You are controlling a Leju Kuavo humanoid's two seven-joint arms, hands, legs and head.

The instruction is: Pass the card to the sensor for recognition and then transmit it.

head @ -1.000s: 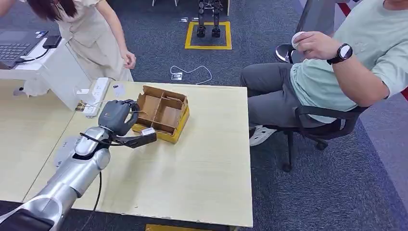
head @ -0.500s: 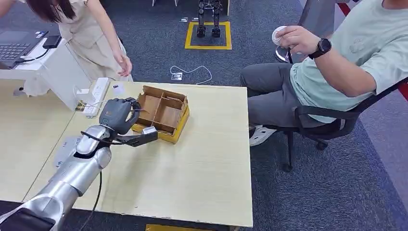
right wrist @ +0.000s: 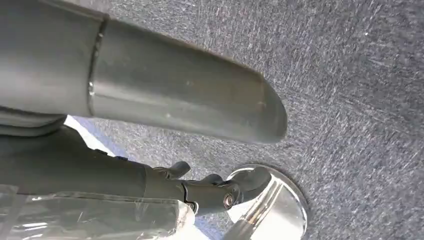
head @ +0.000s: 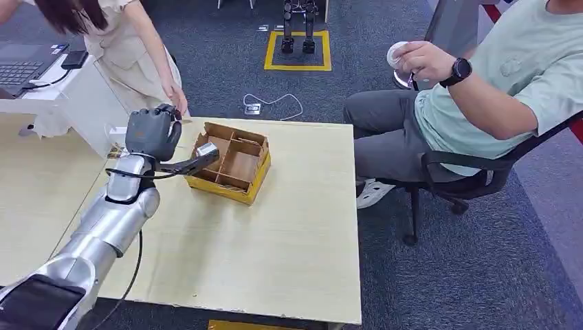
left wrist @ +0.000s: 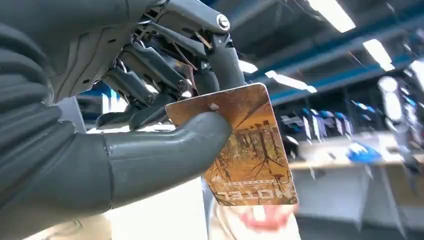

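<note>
left hand (head: 152,132) pinches the card (left wrist: 239,145) between thumb and fingers (left wrist: 150,60), lifted just beyond the box's (head: 230,162) far-left corner. keep your pinch firm and the card face unobstructed toward the sensor. right hand (right wrist: 210,189): state unclear.

The left arm (head: 103,227) is sheathed in silver segments, and a black cable is routed along it. The left hand (head: 150,134) is moulded in dark grey, with a ribbed cover, thick thumb and screw-jointed darker fingers (left wrist: 150,60).

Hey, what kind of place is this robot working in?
Probably an office or robot test lab: carpeted floor, a laptop on a desk, a person in an office chair, and a yellow-taped square on the floor.
</note>
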